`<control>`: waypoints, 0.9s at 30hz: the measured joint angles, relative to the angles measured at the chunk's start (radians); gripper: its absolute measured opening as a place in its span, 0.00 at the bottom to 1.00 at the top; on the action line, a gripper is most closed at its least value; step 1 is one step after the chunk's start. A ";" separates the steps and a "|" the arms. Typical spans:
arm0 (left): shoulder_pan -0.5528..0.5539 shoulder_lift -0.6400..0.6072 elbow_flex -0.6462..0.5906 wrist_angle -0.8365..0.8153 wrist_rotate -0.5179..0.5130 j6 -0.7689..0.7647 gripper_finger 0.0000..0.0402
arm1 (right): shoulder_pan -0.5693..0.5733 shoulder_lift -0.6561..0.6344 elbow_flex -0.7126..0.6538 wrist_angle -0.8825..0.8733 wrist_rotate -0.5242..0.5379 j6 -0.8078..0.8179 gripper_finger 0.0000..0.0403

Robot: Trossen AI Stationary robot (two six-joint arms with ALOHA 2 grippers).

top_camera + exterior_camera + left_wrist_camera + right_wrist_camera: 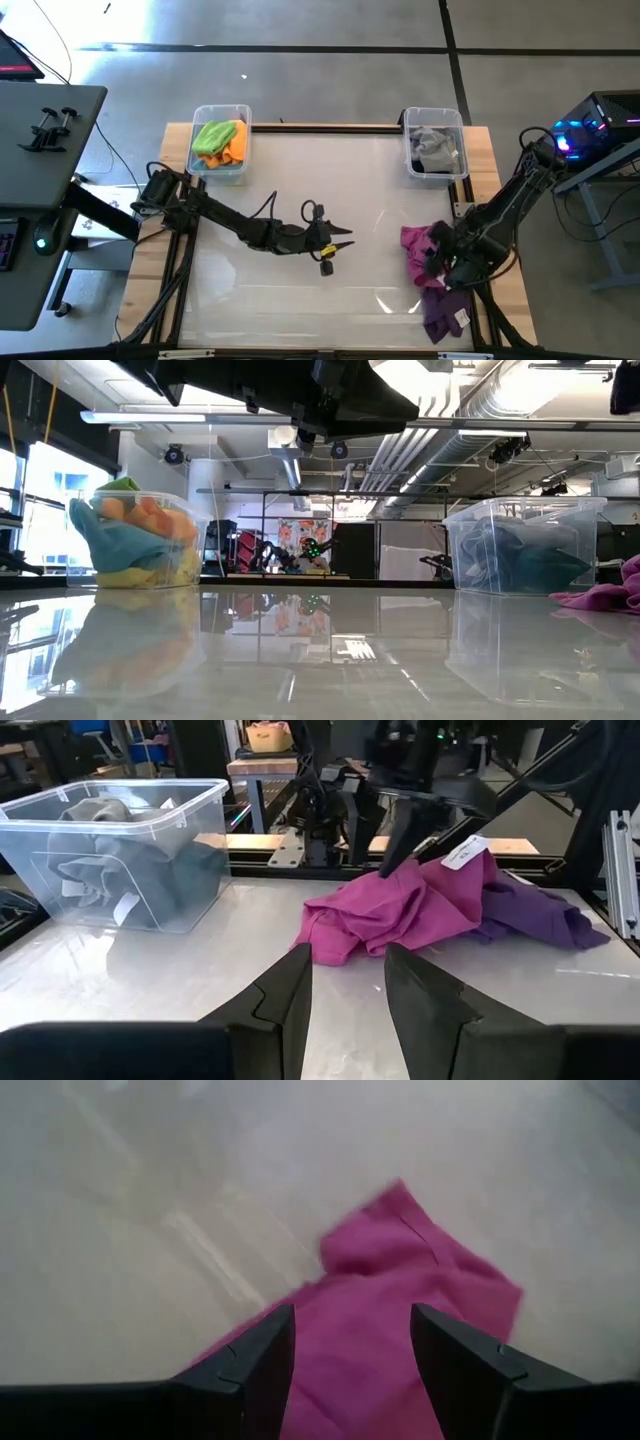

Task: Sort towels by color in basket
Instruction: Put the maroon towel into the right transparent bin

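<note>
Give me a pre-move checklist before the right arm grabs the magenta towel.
1. Right gripper open: ok, fingers spread.
2. Right gripper above the magenta towel: ok; contact cannot tell.
3. Magenta towel separate from the purple towel: not ok, they overlap.
4. Left gripper clear of the pile: ok, open at mid-table, facing the towels.
5. Right bin has room: cannot tell; grey towels already inside.
6. Left bin holds the lime green towel and orange towel: ok.
</note>
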 joint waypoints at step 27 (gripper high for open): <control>-0.009 0.000 0.000 -0.003 0.036 -0.006 0.28 | -0.006 0.466 0.006 0.286 -0.197 0.049 0.03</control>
